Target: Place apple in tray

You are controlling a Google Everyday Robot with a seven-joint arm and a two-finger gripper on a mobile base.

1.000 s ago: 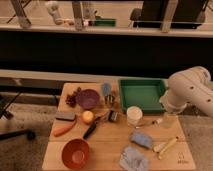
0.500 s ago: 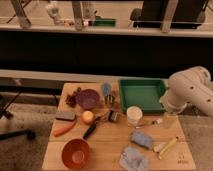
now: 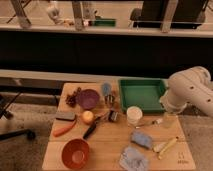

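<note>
The small round apple [image 3: 87, 116], yellowish with a reddish blush, sits on the pale wooden table [image 3: 107, 145]. It lies just below a round purple bowl [image 3: 88, 98] and beside a long orange carrot-shaped piece [image 3: 65, 130]. The shallow rectangular tray [image 3: 142, 96], green plastic with a raised rim, lies well to its right. The gripper [image 3: 167, 119] hangs beneath the smooth white rounded arm [image 3: 189, 92], near the tray's front right corner; whether it is parted or closed is not discernible. A glossy red bowl [image 3: 75, 153] stands near the table's front edge.

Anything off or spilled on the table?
Nothing stands out. The apple lies on the table left of the green tray; nothing spilled or tipped. The gripper hangs by the tray's right front corner.
</note>
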